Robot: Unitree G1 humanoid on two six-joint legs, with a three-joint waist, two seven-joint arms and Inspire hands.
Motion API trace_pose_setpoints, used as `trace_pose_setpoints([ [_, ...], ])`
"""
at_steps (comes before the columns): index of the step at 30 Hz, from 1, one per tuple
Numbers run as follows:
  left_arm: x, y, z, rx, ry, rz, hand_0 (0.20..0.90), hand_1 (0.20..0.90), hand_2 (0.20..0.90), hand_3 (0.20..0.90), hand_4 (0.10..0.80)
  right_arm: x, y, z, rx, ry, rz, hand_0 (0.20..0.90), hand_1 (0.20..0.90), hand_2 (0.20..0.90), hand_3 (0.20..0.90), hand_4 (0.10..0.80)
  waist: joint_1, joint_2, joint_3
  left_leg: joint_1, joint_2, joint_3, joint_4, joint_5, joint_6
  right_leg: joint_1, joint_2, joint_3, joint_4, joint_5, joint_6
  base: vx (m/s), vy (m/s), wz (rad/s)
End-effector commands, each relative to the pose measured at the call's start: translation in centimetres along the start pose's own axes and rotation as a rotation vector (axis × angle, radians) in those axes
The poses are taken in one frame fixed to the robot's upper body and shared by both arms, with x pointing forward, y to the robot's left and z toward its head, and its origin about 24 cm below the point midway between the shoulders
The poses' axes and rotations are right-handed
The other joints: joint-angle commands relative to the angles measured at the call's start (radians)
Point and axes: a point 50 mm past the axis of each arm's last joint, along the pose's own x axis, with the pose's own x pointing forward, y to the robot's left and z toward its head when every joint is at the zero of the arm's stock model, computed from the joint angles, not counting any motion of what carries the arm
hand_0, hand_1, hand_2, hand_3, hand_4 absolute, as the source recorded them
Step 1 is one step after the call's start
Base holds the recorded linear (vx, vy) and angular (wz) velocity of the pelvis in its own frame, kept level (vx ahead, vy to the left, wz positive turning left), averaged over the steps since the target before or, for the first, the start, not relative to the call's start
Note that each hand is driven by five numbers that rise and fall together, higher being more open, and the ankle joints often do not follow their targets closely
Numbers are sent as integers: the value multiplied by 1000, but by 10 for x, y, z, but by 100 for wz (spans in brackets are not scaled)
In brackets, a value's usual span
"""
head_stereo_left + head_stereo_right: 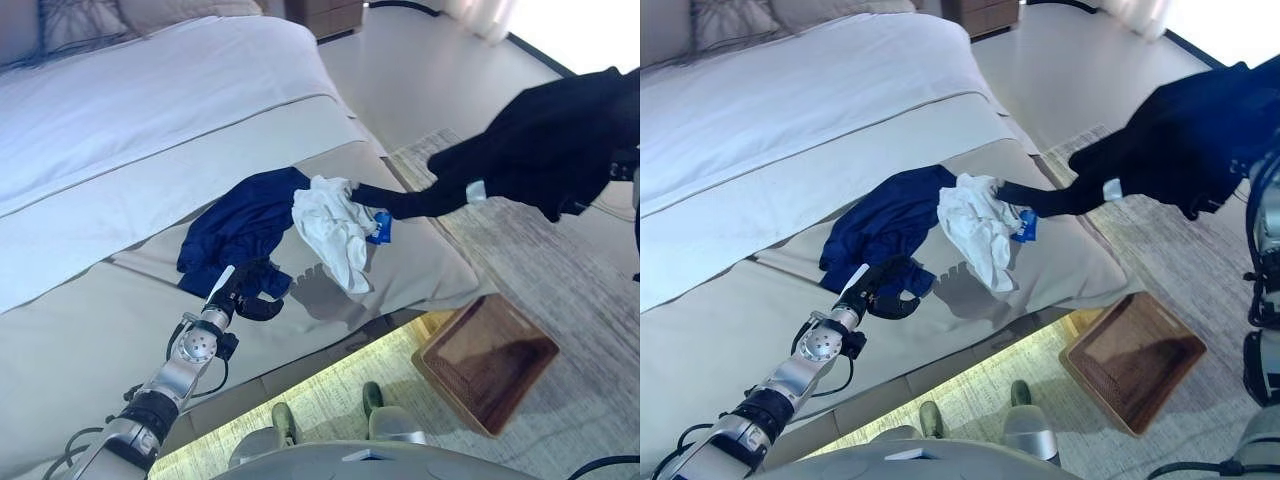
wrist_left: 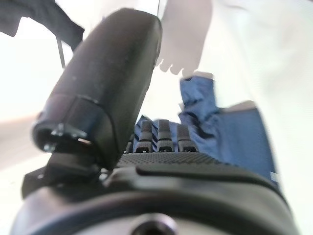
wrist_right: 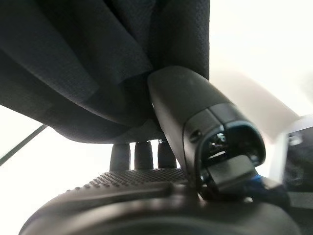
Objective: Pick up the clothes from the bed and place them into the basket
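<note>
Gripping a raised black garment (image 1: pixel 560 135) above the brown wicker basket (image 1: pixel 487 362), the right hand (image 3: pixel 195 127) pinches cloth; the left hand (image 1: pixel 250 296) is open, empty, beside navy clothing (image 1: pixel 240 225) on the bed (image 1: pixel 120 330).

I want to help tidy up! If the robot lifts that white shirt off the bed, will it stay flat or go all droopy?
Probably droopy: the white shirt already lies crumpled in soft folds. It looks thin, so likely light. It overlaps the blue garment, and the black garment held by the right hand trails onto it, so it might get dragged.
</note>
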Motion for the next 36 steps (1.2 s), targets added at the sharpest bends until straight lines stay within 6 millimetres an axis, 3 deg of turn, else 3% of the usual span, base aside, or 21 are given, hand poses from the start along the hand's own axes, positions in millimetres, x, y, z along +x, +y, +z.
trace_pose_setpoints([
  [1, 7, 5, 13, 23, -68, 35, 900, 900, 900, 900, 800, 4, -57, 34, -11, -171, -127, 300, 300, 300, 200, 100, -24, -33, -146, 4, 40, 60, 127, -195, 0, -58, 7, -36, 31, 9, 19, -12, -44, -51],
  [4, 7, 11, 15, -14, -55, 103, 900, 900, 900, 900, 800, 4, -43, 26, -10, -159, -80, 300, 300, 300, 200, 100, -1, -43, -131, 26, 58, 163, 135, -201, -2, -79, -37, -182, 36, 38, 36, -62, -99, -67],
  [6, 5, 13, 15, -40, -52, 130, 900, 900, 900, 900, 800, 5, -36, 20, -26, -134, -74, 300, 300, 300, 200, 100, 15, -37, -127, 43, 67, 191, 136, -224, 0, -76, -45, -233, 33, 33, 46, -10, -55, -106],
  [11, 5, 6, 13, -30, -42, 86, 900, 900, 900, 900, 800, 7, -43, 5, -86, -69, -131, 300, 300, 300, 200, 100, 12, -30, -124, 24, 75, 187, 169, -232, -1, -72, -32, -225, 34, 19, 25, 4, -78, -75],
  [14, 4, 5, 11, -36, -28, 91, 900, 900, 900, 900, 800, 6, -39, 0, -78, -56, -129, 300, 300, 300, 200, 100, 20, -26, -119, -1, 39, 133, 140, -195, -1, -83, -17, -197, 22, 37, 17, -43, -102, -28],
  [16, 4, 6, 11, -44, -27, 97, 900, 900, 900, 900, 800, 5, -34, 1, -82, -58, -102, 300, 300, 300, 200, 100, 17, -19, -118, -3, 38, 126, 133, -189, -4, -92, -12, -185, 23, 37, 15, 20, -35, -32],
  [28, 3, 4, 8, -7, -24, 53, 900, 900, 900, 900, 800, -1, -18, -22, -113, -6, -51, 300, 300, 300, 200, 100, 8, 3, -107, -2, 43, 164, 141, -196, -12, -107, -21, -216, 18, 42, 10, 34, -36, 0],
  [32, 2, 3, 5, -4, -16, 42, 900, 900, 900, 900, 800, -4, -19, -22, -91, -27, -44, 300, 300, 300, 200, 100, 5, 6, -106, -5, 45, 170, 141, -194, -13, -103, -18, -218, 15, 38, 7, 38, -29, -2],
  [36, 1, 3, 4, 0, -14, 35, 900, 900, 900, 900, 800, -7, -18, -9, -41, -87, -52, 300, 300, 300, 200, 100, 5, 2, -102, -10, 46, 167, 149, -196, -15, -105, -17, -219, 16, 38, 6, 4, -17, 0],
])
